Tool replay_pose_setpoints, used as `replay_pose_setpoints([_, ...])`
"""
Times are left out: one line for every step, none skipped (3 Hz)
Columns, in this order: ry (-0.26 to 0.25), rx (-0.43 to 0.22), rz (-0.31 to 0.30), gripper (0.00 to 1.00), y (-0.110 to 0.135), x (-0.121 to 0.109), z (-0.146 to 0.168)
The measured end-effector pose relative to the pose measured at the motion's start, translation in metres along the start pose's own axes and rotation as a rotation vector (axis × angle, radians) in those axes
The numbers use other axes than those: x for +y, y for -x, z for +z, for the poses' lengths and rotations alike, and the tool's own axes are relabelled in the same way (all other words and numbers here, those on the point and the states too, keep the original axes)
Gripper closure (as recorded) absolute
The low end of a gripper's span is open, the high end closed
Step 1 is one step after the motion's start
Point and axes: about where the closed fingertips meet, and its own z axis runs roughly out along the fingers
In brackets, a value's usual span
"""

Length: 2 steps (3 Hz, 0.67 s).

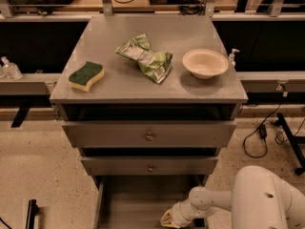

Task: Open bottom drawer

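Grey bottom drawer [138, 202] stands pulled out, gripper [169, 218] at its front, open or closed unclear.

cabinet top [119, 88]: sponge [86, 75] left | green bag [145, 57] centre | bowl [205, 63] right

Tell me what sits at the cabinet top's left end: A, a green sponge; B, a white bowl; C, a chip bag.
A: the green sponge lies there; the pincer is low down, at the pulled-out bottom drawer.

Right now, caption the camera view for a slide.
End effector low at the front of the pulled-out bottom drawer.
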Motion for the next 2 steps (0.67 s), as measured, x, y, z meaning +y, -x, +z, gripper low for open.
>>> replay_pose_setpoints([0.000,0.000,0.000,0.35,0.0000,0.0000,0.0000])
replay_pose_setpoints([0.013,-0.001,-0.017,0.31,0.0048,-0.0060,0.0001])
